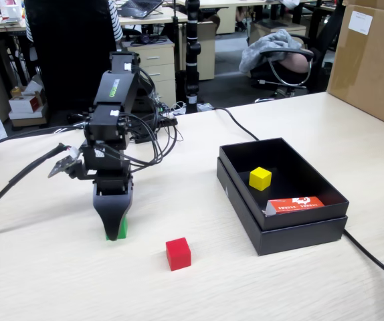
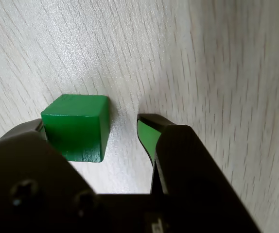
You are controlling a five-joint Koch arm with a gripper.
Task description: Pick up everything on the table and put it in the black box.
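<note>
My gripper [image 1: 116,231] points straight down at the pale wood table [image 1: 58,274] and stands open around the green cube [image 2: 76,127]. In the wrist view the cube rests on the table against the left jaw, with a gap between it and the right, green-padded jaw. In the fixed view only a green sliver of that cube [image 1: 122,232] shows behind the jaws. The red cube [image 1: 178,253] lies on the table to the right of the gripper. The yellow cube [image 1: 260,178] sits inside the black box [image 1: 292,234].
A flat red-and-white carton [image 1: 296,204] lies in the box by its front wall. A black cable [image 1: 379,267] runs along the table past the box's right side. A brown cardboard carton [image 1: 372,60] stands at the far right edge. More cables [image 1: 18,177] trail left of the arm.
</note>
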